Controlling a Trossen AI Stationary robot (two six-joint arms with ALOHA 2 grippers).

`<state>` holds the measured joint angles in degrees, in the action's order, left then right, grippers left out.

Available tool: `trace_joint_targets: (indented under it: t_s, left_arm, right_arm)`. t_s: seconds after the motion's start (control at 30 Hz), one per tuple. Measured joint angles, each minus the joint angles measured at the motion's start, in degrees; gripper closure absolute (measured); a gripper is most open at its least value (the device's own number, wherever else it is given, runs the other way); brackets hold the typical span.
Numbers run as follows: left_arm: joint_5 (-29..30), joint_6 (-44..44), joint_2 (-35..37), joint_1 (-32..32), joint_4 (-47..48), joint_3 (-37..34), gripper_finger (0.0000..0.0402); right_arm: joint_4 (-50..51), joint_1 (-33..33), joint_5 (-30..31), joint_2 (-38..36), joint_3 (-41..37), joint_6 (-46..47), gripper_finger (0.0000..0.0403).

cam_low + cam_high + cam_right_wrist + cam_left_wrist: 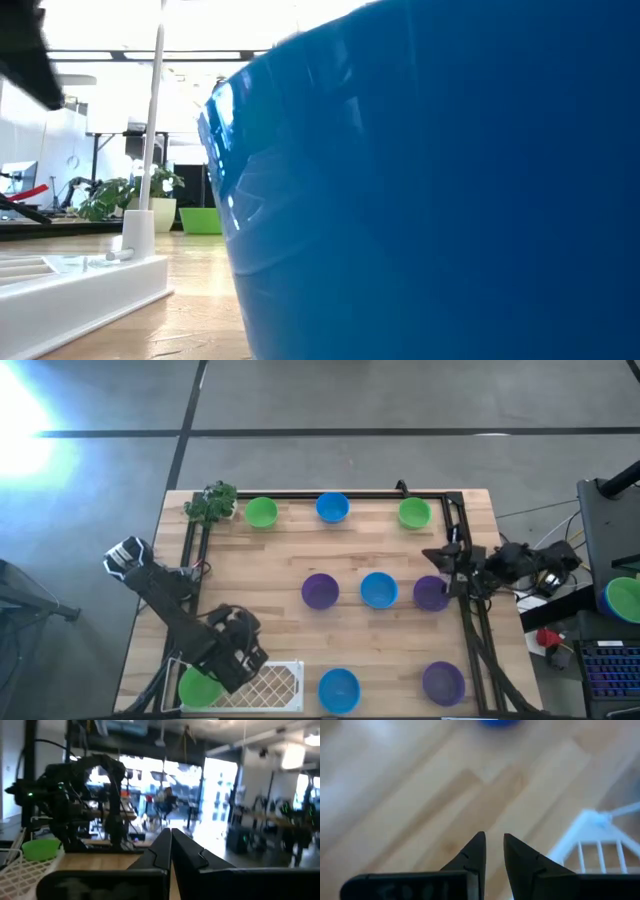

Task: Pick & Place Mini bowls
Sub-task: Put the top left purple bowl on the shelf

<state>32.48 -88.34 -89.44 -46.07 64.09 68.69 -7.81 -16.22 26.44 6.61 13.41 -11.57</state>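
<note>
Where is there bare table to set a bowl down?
Free: the left-middle wood between the plant, the purple bowl and the left arm; also the strip between the back and middle bowl rows. Crowded: the front edge with the tray and left gripper.

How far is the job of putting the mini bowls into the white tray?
Done: one green bowl lies in the white mesh tray. In hand: nothing; the left gripper is empty beside the tray, the right gripper is shut at the table's right edge. Left: eight bowls on the table.
</note>
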Motion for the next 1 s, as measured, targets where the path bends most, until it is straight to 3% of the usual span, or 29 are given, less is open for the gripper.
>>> trace_joint_targets:
  t_s: [0.17, 0.33, 0.43, 0.6, 0.83, 1.0]
  left_arm:
    - [9.69, 2.14, 1.52, 0.29, 1.99, -0.09, 0.034]
    - [23.57, 3.12, 3.92, 0.33, 4.07, -0.48, 0.034]
    - [27.91, 5.08, 5.3, 0.4, 4.22, -0.86, 0.034]
    - [31.68, 7.2, 6.68, 0.42, 4.4, -1.57, 0.034]
    - [32.22, 8.27, 6.49, 0.42, 4.26, -1.89, 0.034]
    - [33.77, 7.6, 6.44, 0.42, 3.64, -2.76, 0.034]
  right_arm:
    - [8.77, 0.01, 0.75, 8.63, 8.25, 7.86, 0.0394]
    - [14.99, 0.01, 0.75, 19.89, 15.16, 14.6, 0.0394]
    - [17.25, 0.01, 0.76, 26.91, 18.86, 17.41, 0.0394]
    - [21.95, 0.08, 0.67, 38.74, 24.99, 23.34, 0.0394]
    - [29.88, 3.43, 0.25, 53.29, 34.15, 30.99, 0.0394]
    - [33.95, 7.76, -9.08, 61.83, 40.17, 30.86, 0.0394]
